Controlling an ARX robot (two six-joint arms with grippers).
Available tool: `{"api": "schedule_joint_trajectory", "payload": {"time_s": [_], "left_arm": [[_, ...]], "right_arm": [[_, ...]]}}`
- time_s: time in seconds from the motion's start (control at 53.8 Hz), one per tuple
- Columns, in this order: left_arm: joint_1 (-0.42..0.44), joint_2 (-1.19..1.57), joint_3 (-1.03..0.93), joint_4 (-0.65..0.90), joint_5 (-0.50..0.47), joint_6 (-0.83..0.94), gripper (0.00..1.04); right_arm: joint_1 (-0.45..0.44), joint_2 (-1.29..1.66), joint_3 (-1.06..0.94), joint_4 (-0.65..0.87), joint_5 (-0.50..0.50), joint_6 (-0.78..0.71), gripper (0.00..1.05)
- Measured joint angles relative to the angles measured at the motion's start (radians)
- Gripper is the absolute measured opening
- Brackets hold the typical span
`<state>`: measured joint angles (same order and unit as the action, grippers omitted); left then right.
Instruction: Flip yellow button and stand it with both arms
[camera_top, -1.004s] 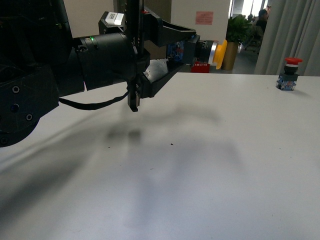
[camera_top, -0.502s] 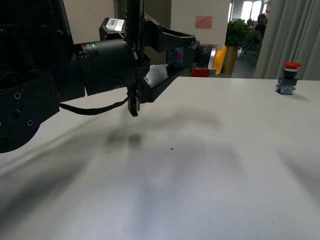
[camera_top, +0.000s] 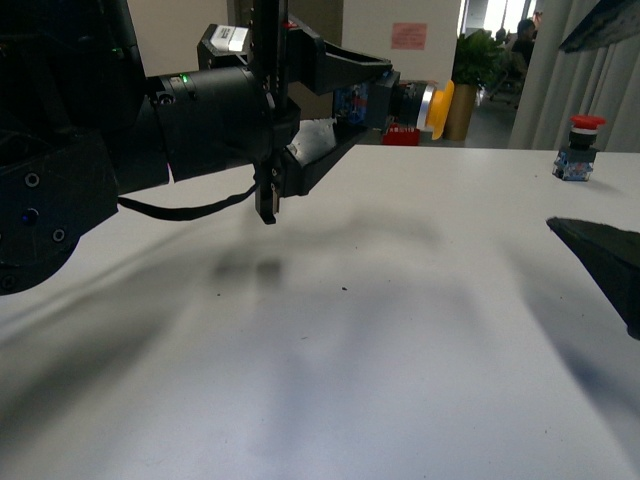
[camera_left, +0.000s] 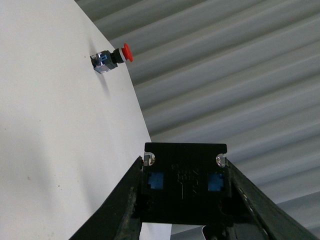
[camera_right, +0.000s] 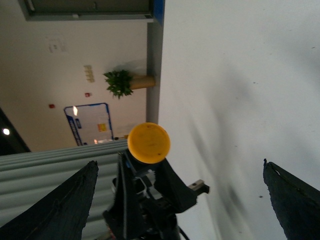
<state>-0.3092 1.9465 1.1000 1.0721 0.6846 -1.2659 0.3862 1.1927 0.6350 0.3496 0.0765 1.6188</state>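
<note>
The yellow button (camera_top: 438, 108) is held above the white table (camera_top: 400, 330), lying sideways with its round cap facing right. My left gripper (camera_top: 385, 100) is shut on its blue body. In the left wrist view the button's black base with two blue squares (camera_left: 185, 185) sits clamped in the left gripper (camera_left: 185, 162). My right gripper (camera_top: 555, 135) is open at the right edge of the front view, apart from the button. In the right wrist view the yellow cap (camera_right: 148, 143) faces the camera between the wide-spread fingers of the right gripper (camera_right: 179, 162).
A like switch with a red mushroom cap (camera_top: 578, 150) stands upright at the table's far right edge, and shows again as the red-capped switch (camera_left: 111, 56) in the left wrist view. The bulky left arm (camera_top: 120, 140) fills the left side. Curtains and a potted plant (camera_top: 478, 60) lie beyond the table.
The right gripper's two black fingers have come into the front view from the right edge. The left arm keeps the yellow button in about the same raised place.
</note>
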Motion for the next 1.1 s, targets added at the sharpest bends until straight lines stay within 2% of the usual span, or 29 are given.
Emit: {"api": "schedule_joint_trajectory", "payload": {"time_s": [0.279, 0.725, 1.097], "left_arm": [[0.000, 0.000, 0.000, 0.000, 0.000, 0.000, 0.36], [0.000, 0.000, 0.000, 0.000, 0.000, 0.000, 0.36], [0.000, 0.000, 0.000, 0.000, 0.000, 0.000, 0.36]], "right_arm": [[0.030, 0.100, 0.008, 0.087, 0.018, 0.116, 0.97], [0.068, 0.224, 0.168, 0.127, 0.058, 0.118, 0.97], [0.101, 0.298, 0.204, 0.157, 0.084, 0.114, 0.97]]}}
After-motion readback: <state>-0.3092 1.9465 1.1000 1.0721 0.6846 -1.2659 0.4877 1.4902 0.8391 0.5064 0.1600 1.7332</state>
